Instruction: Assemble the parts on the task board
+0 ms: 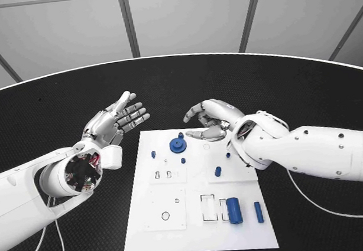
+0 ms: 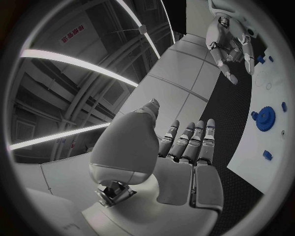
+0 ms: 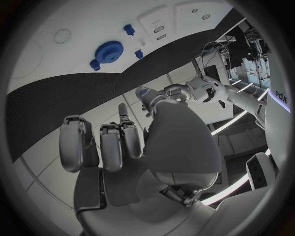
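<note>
Blue gear [image 1: 177, 145] just beside right hand [image 1: 207, 122], seemingly untouched

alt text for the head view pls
Two white robot arms hold silver hands above a black table: the left hand open beside a white rectangular task board, the right hand curled over its far edge. Small blue plastic parts, including a blue gear, sit on the board.

I see right hand [image 1: 208, 122] covering far edge of task board [image 1: 199, 230]. Right forearm hides part of board's right edge. In left wrist view board cut by circle rim. Small blue pegs [image 1: 218, 171] look round in shape.
</note>
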Robot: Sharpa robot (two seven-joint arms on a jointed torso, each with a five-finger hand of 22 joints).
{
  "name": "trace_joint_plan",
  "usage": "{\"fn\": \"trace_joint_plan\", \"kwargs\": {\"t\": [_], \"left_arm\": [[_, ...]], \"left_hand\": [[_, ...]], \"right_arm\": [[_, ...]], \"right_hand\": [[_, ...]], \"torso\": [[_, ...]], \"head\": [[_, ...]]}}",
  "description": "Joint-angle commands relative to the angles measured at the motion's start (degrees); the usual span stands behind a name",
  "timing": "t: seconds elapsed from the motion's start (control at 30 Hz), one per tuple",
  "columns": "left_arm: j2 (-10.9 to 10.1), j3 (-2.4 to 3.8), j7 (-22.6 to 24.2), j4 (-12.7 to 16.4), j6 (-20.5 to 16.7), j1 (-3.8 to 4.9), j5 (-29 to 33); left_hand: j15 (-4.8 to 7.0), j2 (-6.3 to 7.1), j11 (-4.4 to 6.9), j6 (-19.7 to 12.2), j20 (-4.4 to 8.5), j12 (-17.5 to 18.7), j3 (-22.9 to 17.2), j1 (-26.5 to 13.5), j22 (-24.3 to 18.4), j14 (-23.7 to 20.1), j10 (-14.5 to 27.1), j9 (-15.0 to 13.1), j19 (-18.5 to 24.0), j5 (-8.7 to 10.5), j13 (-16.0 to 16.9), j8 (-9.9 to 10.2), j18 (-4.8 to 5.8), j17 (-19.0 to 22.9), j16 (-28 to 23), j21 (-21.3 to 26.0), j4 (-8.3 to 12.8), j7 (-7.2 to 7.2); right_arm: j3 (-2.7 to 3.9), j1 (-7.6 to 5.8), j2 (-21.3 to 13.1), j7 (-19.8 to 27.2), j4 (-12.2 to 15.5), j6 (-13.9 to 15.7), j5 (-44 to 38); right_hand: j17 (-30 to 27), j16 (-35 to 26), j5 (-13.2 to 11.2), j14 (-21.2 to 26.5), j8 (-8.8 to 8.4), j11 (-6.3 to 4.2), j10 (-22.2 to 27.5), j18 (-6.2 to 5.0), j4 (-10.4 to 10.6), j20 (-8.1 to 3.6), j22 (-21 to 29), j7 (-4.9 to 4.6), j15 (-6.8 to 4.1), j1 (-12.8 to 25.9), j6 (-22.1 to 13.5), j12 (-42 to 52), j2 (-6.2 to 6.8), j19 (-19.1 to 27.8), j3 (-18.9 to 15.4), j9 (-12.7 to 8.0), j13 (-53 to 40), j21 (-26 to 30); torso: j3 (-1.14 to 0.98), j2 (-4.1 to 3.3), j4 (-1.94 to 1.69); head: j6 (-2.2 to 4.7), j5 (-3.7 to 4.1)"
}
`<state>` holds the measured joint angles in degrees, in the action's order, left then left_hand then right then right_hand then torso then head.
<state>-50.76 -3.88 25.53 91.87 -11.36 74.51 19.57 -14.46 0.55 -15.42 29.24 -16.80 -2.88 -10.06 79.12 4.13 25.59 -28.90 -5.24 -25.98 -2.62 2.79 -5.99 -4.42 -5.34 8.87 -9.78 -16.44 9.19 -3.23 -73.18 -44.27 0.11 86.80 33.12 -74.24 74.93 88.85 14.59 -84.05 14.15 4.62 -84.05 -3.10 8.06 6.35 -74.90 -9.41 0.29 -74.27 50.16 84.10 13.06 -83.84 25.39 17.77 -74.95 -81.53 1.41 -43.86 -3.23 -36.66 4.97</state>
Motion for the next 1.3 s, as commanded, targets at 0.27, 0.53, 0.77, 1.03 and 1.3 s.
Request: {"fn": "trace_joint_plan", "kwargs": {"t": [0.27, 0.53, 0.77, 1.03, 1.3], "left_arm": [[0.31, -0.01, -0.11, -1.78, 0.82, -0.06, 0.00], [0.47, -0.02, -0.19, -2.40, 1.21, -0.13, 0.00], [0.31, -0.02, -0.20, -2.29, 1.23, -0.15, 0.00], [-0.14, -0.02, -0.18, -1.98, 1.13, -0.15, 0.00], [-0.25, -0.02, -0.17, -1.85, 1.06, -0.15, 0.00]], "left_hand": [[0.03, -0.55, -0.08, 0.27, 0.03, -0.02, -0.36, -0.14, -0.11, -0.09, -0.33, -0.09, 0.38, -0.31, 0.01, -0.06, 0.13, 0.01, -0.10, 0.32, 0.06, 7.91], [0.04, -0.56, -0.07, 0.52, 0.03, -0.05, -0.38, -0.12, -0.12, 0.12, -0.59, -0.13, 0.39, -0.32, 0.03, -0.12, 0.13, -0.03, -0.02, 0.33, 0.07, 7.91], [0.05, -0.59, -0.06, 0.71, 0.03, -0.08, -0.42, -0.09, -0.13, 0.22, -0.76, -0.17, 0.36, -0.32, 0.05, -0.17, 0.13, -0.05, 0.02, 0.33, 0.09, 7.91], [0.05, -0.59, -0.06, 0.71, 0.03, -0.08, -0.42, -0.09, -0.13, 0.22, -0.76, -0.17, 0.36, -0.32, 0.05, -0.17, 0.13, -0.05, 0.02, 0.33, 0.09, 7.91], [0.07, -0.61, -0.04, 0.89, 0.03, -0.12, -0.46, -0.06, -0.14, 0.21, -0.93, -0.20, 0.35, -0.31, 0.07, -0.22, 0.14, -0.05, 0.03, 0.33, 0.10, 7.90]], "right_arm": [[-0.19, 0.44, -12.25, 8.51, -0.85, -0.46, 11.69], [-0.30, 3.11, -13.52, 7.44, -3.33, -3.70, 12.46], [-0.31, 4.41, -12.81, 4.28, -5.05, -5.19, 12.31], [-0.31, 6.20, -11.59, 1.56, -6.42, -3.67, 10.85], [-0.30, 6.53, -11.08, 1.09, -6.48, -3.17, 10.65]], "right_hand": [[11.18, -0.06, 0.60, -5.10, 0.09, -0.28, -0.61, 0.22, -0.81, -0.16, -4.77, 0.16, -0.14, -1.04, 0.74, -0.31, 0.93, 0.29, 0.07, -0.04, -8.43, 0.23], [11.57, 0.06, 0.50, -5.19, -0.67, -0.19, -0.62, 0.27, -1.34, -0.18, -4.99, 0.02, -0.10, -1.71, 0.03, -0.35, 1.19, 0.16, 0.20, -0.33, -8.39, 0.10], [11.71, 0.10, 0.23, -5.22, -1.25, -0.05, -0.56, 0.26, -1.61, -0.12, -4.94, -0.15, 0.01, -1.91, -0.61, -0.43, 1.42, 0.18, 0.10, -0.53, -8.31, 0.18], [11.61, 0.07, -1.82, -5.19, -3.61, 0.73, 0.01, 0.15, -1.52, 0.46, -4.60, -0.99, 0.68, -2.69, -3.79, -1.04, 0.91, 0.39, -3.61, -1.38, -7.66, 0.65], [11.81, 0.14, -2.41, -5.23, -4.12, 0.97, 0.01, 0.17, -0.99, 0.73, -4.77, -1.22, 0.92, -4.03, -4.13, -0.97, -0.09, 0.28, -6.83, -1.64, -7.71, 0.62]], "torso": [[-1.52, 0.85, 1.68], [-1.97, 0.92, 1.66], [-1.84, 0.65, 1.37], [-1.98, 0.39, 0.94], [-1.80, 0.50, 0.93]], "head": [[0.46, 2.40], [0.24, 3.25], [0.07, 3.39], [0.03, 3.76], [-0.33, 3.62]]}}
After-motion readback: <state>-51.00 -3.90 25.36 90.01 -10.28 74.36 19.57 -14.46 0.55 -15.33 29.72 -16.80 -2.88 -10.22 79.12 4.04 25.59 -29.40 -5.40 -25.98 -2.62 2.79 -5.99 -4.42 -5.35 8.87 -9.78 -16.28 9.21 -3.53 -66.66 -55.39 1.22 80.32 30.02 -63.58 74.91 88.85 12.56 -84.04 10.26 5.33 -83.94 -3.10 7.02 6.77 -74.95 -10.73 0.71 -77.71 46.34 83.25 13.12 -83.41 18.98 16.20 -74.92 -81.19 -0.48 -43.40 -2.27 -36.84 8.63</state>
